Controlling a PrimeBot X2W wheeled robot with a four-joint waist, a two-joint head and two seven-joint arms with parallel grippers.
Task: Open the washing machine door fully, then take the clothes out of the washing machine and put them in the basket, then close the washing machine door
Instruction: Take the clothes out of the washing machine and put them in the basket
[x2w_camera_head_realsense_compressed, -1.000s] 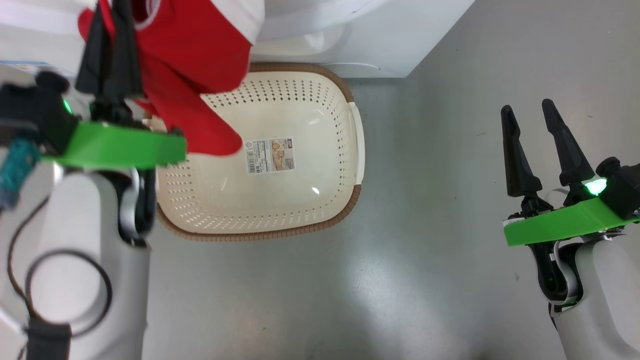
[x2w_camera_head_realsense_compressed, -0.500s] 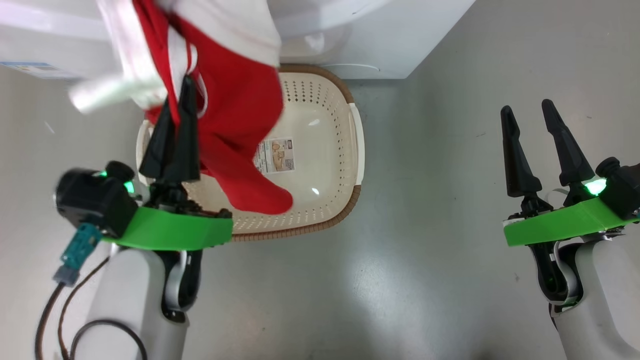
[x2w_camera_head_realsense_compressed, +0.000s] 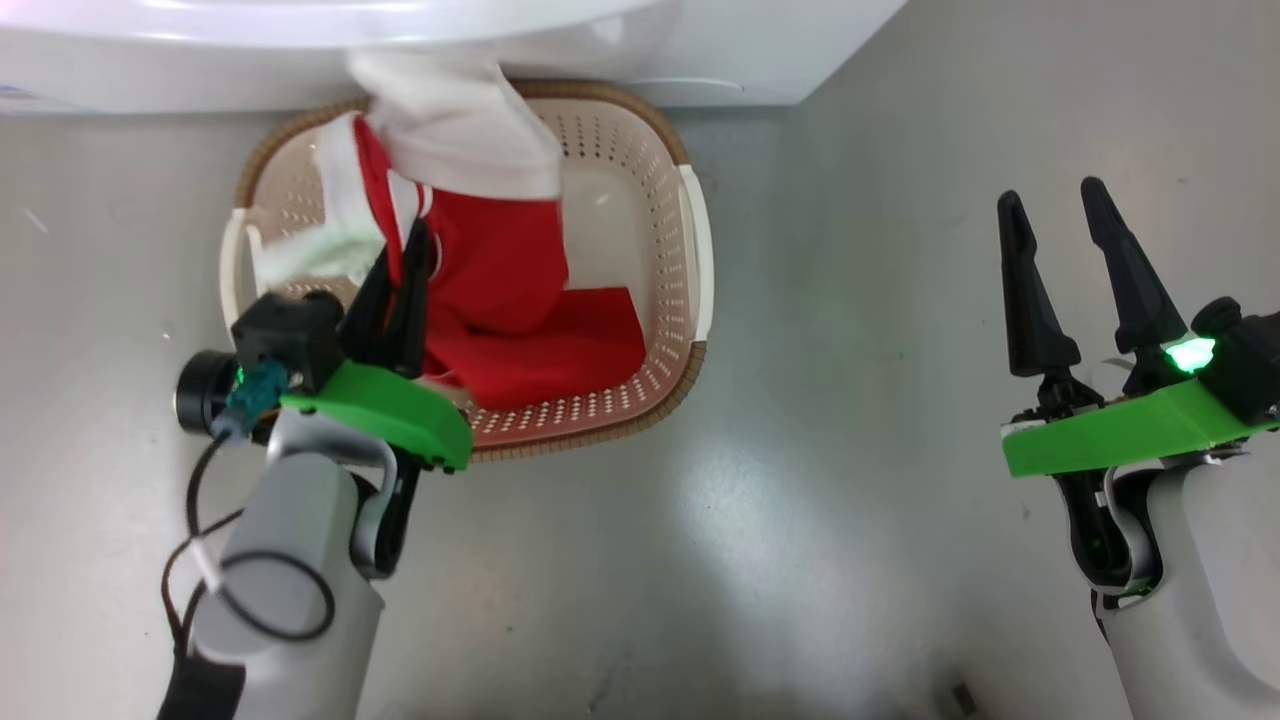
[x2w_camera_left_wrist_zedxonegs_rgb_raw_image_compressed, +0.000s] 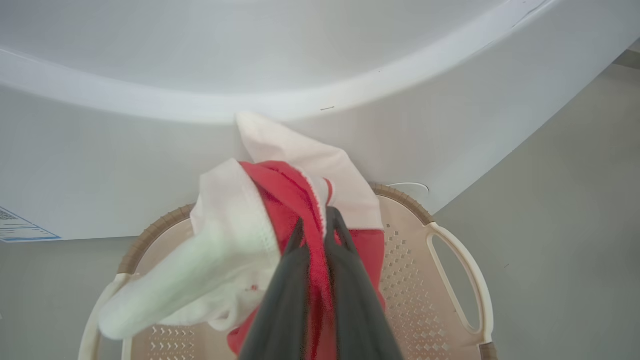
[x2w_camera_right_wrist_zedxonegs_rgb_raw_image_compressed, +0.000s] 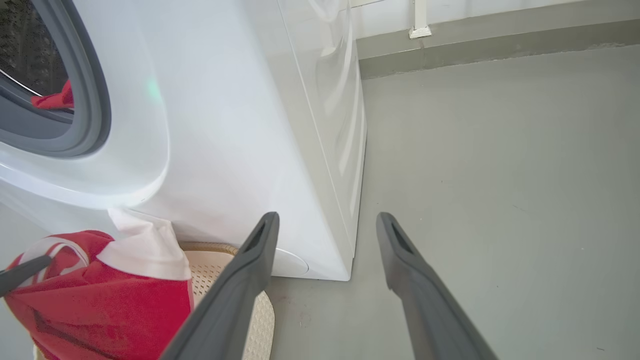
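Left gripper (x2w_camera_head_realsense_compressed: 403, 240) clamped on clothes (x2w_camera_head_realsense_compressed: 500, 270), low over basket (x2w_camera_head_realsense_compressed: 697, 250), likely for release; right gripper (x2w_camera_head_realsense_compressed: 1050, 190) open, empty.

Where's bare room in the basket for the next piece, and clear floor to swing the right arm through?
Bare: the basket's right side, between the clothes and its right handle; and the floor between basket and right gripper. Crowded: the basket's left and middle, under the clothes and the left gripper, and its far rim, by the washing machine.
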